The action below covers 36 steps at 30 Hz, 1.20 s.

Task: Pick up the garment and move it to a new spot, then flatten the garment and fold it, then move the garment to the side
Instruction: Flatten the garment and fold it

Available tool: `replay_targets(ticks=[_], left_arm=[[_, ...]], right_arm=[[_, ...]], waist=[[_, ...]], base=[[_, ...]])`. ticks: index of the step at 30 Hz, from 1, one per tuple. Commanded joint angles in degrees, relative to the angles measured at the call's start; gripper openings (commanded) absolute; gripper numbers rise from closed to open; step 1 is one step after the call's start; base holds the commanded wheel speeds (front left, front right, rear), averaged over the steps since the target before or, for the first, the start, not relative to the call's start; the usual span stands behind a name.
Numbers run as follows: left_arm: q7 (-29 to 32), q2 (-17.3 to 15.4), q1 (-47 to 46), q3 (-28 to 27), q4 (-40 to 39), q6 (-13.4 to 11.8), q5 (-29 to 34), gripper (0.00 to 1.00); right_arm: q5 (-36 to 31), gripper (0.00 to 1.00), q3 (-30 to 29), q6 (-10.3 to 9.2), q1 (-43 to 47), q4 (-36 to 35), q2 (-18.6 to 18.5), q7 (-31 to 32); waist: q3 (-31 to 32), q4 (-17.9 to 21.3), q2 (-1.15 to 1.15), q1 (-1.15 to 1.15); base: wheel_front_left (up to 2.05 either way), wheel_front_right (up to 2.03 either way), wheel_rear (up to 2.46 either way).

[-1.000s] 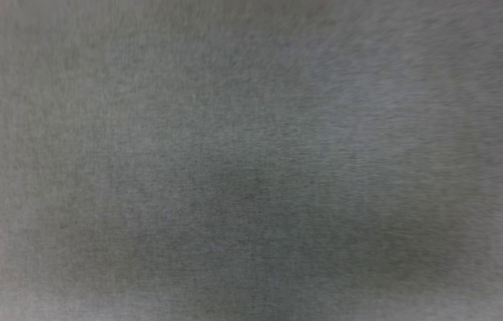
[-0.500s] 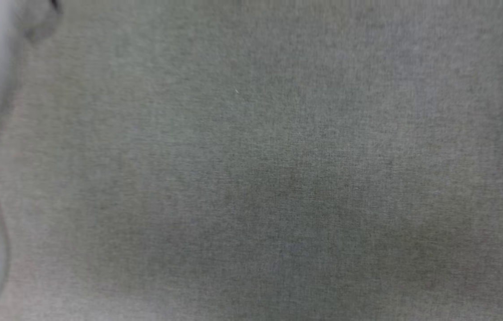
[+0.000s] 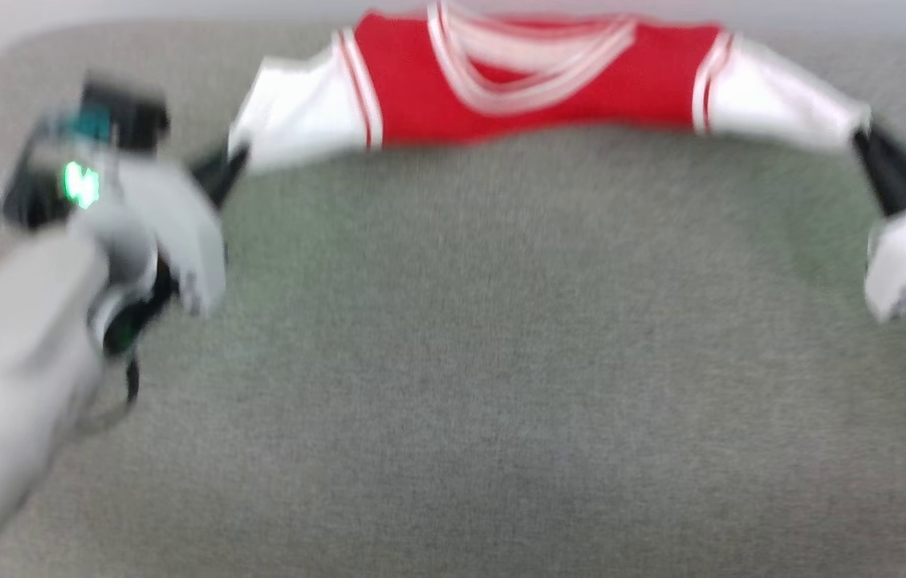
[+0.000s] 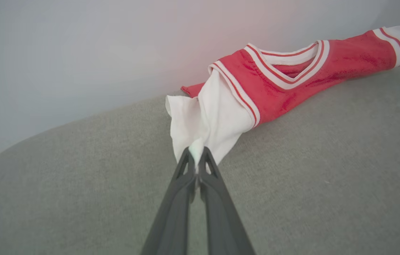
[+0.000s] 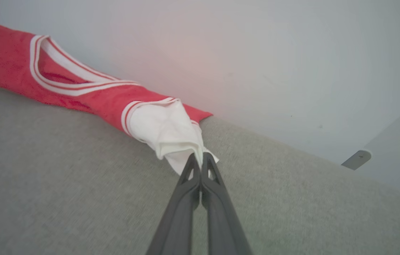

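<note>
The near part of the grey fabric-covered counter [image 3: 501,385] lies bare. Toward the counter's far left, the left end effector [image 4: 197,156] is clenched on the tip of one white sleeve. Toward its far right, the right end effector [image 5: 200,157] is clenched on the tip of the other. The garment [image 3: 537,88] is stretched between them along the counter's far edge, striped V-neck up, with some red cloth going over that edge. A pale wall [image 4: 79,53] stands beyond the counter.
</note>
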<state>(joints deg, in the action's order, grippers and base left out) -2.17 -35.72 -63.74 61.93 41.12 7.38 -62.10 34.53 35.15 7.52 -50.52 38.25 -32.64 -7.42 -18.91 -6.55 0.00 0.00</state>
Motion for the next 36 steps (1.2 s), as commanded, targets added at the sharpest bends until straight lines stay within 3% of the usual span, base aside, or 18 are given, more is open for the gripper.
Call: replay_targets(ticks=[1, 7, 8, 13, 18, 26, 36], left_arm=[[0.3, -1.8, 3.8, 0.5, -1.9, -0.7, -0.8, 0.0], [0.9, -9.6, 19.5, 1.9, -14.2, -6.1, -5.4, 0.0], [0.9, -9.6, 19.5, 1.9, -14.2, -6.1, -5.4, 0.0], [0.5, -16.4, 31.5, 3.2, -25.6, -12.6, -9.5, 0.0], [-0.8, -20.9, 39.9, 4.4, -34.2, -18.6, -12.2, 0.0], [-2.9, -22.9, 46.0, 4.9, -39.1, -23.4, -14.7, 0.0], [-4.0, -20.7, 45.4, 4.4, -39.3, -24.0, -14.6, 0.0]], right_arm=[[1.7, 0.0, 1.2, -0.06, 4.1, -2.3, -1.4, 1.2], [6.4, 0.0, 4.3, -0.07, 19.0, -12.8, -8.8, 4.0], [6.4, 0.0, 4.3, -0.07, 19.0, -12.8, -8.8, 4.0], [8.4, 0.0, 5.2, -0.06, 29.3, -19.2, -12.9, 6.2], [9.9, 0.0, 3.5, -0.07, 37.3, -23.1, -16.3, 8.2], [12.4, 0.0, -0.2, -0.07, 46.4, -25.5, -16.4, 10.3], [12.7, 0.0, -2.2, -0.06, 48.8, -24.5, -13.8, 14.9]], waist=[[8.1, 1.9, 0.0, 0.0], [12.7, 3.2, 0.0, 0.0], [12.7, 3.2, 0.0, 0.0], [14.5, 3.9, 0.0, 0.0], [14.8, 3.9, 0.0, 0.0], [14.5, 3.1, 0.0, 0.0], [13.3, 2.4, 0.0, 0.0]], base=[[0.0, 0.0, 0.0], [0.0, 0.0, 0.0], [0.0, 0.0, 0.0], [0.0, 0.0, 0.0], [0.0, 0.0, 0.0], [0.0, 0.0, 0.0], [0.0, 0.0, 0.0]])
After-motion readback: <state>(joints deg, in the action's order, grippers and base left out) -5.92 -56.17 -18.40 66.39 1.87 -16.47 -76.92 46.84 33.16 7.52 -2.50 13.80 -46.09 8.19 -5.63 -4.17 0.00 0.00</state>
